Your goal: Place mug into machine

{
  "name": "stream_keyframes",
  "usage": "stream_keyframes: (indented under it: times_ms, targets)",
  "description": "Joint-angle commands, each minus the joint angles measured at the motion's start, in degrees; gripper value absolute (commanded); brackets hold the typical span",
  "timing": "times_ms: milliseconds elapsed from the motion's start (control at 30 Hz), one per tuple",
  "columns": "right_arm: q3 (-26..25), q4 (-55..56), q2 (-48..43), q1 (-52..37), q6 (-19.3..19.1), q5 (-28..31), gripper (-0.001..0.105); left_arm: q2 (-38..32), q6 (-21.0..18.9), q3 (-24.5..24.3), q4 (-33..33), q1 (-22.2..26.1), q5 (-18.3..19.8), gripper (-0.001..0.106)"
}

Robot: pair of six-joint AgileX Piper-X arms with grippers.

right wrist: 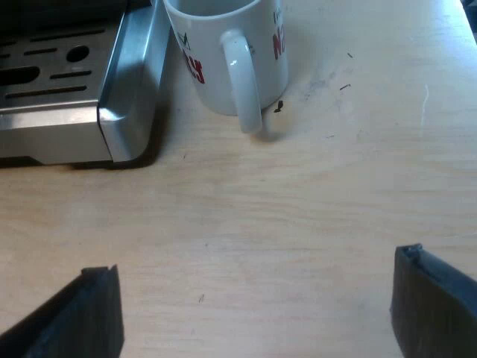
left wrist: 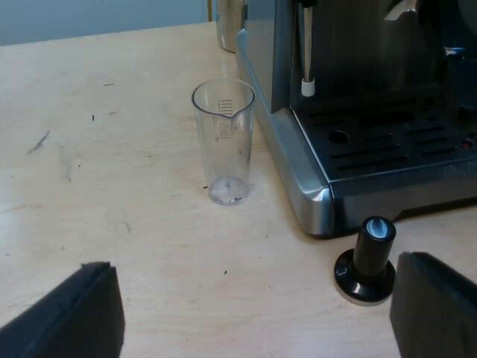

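A white mug [right wrist: 231,56] with red lettering stands upright on the wooden table, close beside the corner of the espresso machine's drip tray [right wrist: 123,97], its handle turned toward my right gripper. My right gripper [right wrist: 253,306] is open, fingers [right wrist: 82,313] spread wide over bare wood, a short way back from the mug. My left gripper [left wrist: 257,313] is open too, hovering above the table before the espresso machine [left wrist: 373,149], with nothing between its fingers [left wrist: 74,313].
A clear measuring glass [left wrist: 223,142] stands upright near the machine's side. A tamper with a black knob [left wrist: 367,261] sits on the table at the drip tray's corner, close to one left finger. The steam wand [left wrist: 306,52] hangs over the tray.
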Motion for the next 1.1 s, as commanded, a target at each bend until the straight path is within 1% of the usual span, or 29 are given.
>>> stream_keyframes:
  times_ms: [33,133,200,267,400,533,667,700,733,767,867,900,933,1033,1100]
  targets:
    - [-0.40,-0.38,-2.58,-0.05,-0.48,-0.01,0.077,-2.22,-0.11,0.12,-0.18,-0.18,0.72,0.079]
    - [-0.40,-0.38,-2.59,-0.05,-0.26,0.38,0.077,-2.22,-0.11,0.12,-0.18,-0.18,1.62,0.079]
    - [-0.40,-0.38,-2.59,-0.05,0.68,0.94,0.077,-2.22,-0.11,0.12,-0.18,-0.18,1.60,0.079]
    - [-0.40,-0.38,-2.59,-0.05,1.24,1.52,0.077,-2.22,-1.02,0.12,-0.18,-0.18,1.60,0.079]
    - [-1.13,0.10,-2.28,-0.05,2.59,1.98,0.077,-1.85,-1.02,-0.56,0.83,-0.18,1.60,0.079]
    - [-3.02,1.80,-0.09,-0.05,2.99,2.89,0.077,-0.82,-1.02,-2.53,3.33,-0.18,1.60,0.079]
    - [-4.33,2.92,1.47,-0.05,2.99,2.89,0.077,-0.04,-1.02,-4.20,3.45,-0.18,1.60,0.079]
    - [-4.94,3.03,2.22,-0.05,2.99,2.89,0.077,0.36,-1.23,-4.89,3.45,-0.18,1.60,0.079]
    - [-6.83,3.02,4.34,-0.05,2.99,2.69,0.077,0.76,-1.20,-5.46,3.45,-0.18,1.60,0.079]
    - [-7.31,3.02,4.97,-0.05,2.99,2.66,0.077,1.14,-1.33,-5.93,3.45,-0.18,1.60,0.079]
    - [-9.82,3.02,7.46,0.14,2.99,2.70,0.077,2.50,-2.09,-7.09,3.19,-1.20,1.60,0.079]
    - [-9.82,3.02,7.46,0.14,2.99,2.70,0.077,2.50,-2.09,-7.09,3.19,-1.20,1.60,0.079]
    - [-10.85,3.02,8.51,0.76,2.99,2.70,0.077,4.00,-2.07,-7.91,2.80,-3.18,1.60,0.079]
    - [-11.78,3.02,9.79,1.67,2.99,2.57,0.077,6.21,-2.07,-9.11,2.69,-5.97,1.60,0.079]
    - [-13.79,3.02,12.32,3.77,1.85,2.55,0.077,7.05,-2.07,-9.58,2.69,-6.89,1.60,0.079]
